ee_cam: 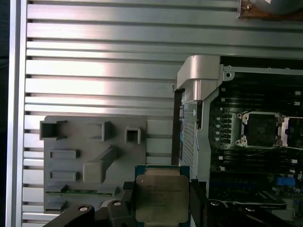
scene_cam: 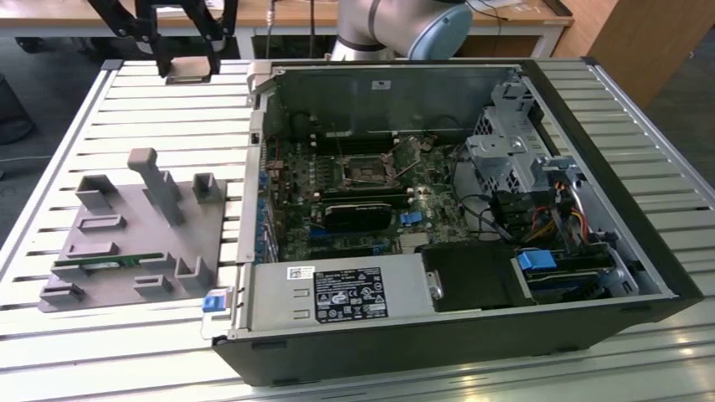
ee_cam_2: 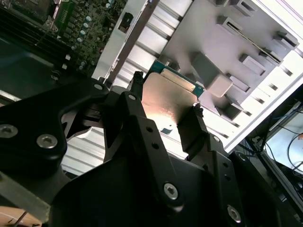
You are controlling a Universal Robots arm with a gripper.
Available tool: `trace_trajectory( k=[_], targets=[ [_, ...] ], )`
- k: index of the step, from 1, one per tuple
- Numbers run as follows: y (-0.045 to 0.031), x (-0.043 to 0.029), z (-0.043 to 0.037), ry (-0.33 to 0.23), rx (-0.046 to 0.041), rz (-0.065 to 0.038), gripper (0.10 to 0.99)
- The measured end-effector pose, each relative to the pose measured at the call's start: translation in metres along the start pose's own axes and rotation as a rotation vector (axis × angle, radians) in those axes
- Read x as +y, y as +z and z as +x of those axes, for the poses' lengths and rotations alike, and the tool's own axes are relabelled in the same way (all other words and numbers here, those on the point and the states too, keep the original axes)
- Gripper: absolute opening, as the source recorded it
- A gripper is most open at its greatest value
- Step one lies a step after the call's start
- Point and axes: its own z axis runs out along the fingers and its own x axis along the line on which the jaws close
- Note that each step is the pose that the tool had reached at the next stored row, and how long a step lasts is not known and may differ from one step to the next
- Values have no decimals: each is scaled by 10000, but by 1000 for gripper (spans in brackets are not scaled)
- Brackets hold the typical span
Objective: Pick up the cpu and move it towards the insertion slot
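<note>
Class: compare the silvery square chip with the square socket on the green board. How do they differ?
The silvery square cpu chip is held off the table between the black claw's fingers; the square metal-framed insertion slot sits fixed inside the open case. The chip's top is bright metal; the slot's centre is dark. Both are square.

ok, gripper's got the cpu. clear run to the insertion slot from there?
Probably yes. The gripper is shut on the cpu, held above the slatted table beside the case. The case side is open, and the insertion slot shows a bare dark centre with nothing over it.
</note>
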Motion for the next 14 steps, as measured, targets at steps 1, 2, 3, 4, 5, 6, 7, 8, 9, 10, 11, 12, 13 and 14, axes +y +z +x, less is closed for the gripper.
trace_trajectory(
  k=[1, 2, 3, 4, 5, 6, 7, 8, 9, 10, 11, 12, 13, 14],
  targets=[
    [0, 0, -11, 0, 1, 1, 541],
    [0, 0, -21, 0, 0, 0, 541],
    [0, -1, -32, 0, 0, 0, 541],
    [0, -1, -43, 0, 0, 0, 541],
    [0, -1, -54, 0, 0, 0, 541],
    [0, -1, -64, 0, 0, 0, 541],
    [0, -1, -73, 0, 0, 0, 541],
    [0, -2, -84, 0, -1, 0, 541],
    [0, -2, -94, 0, 0, 0, 541],
    [0, -2, -109, -1, -1, -1, 541],
    [0, -2, -125, -1, 0, 0, 541],
    [0, -3, -140, -1, 0, 0, 541],
    [0, -3, -155, -1, 0, 0, 541],
    [0, -3, -170, -1, 0, 0, 541]
  ],
)
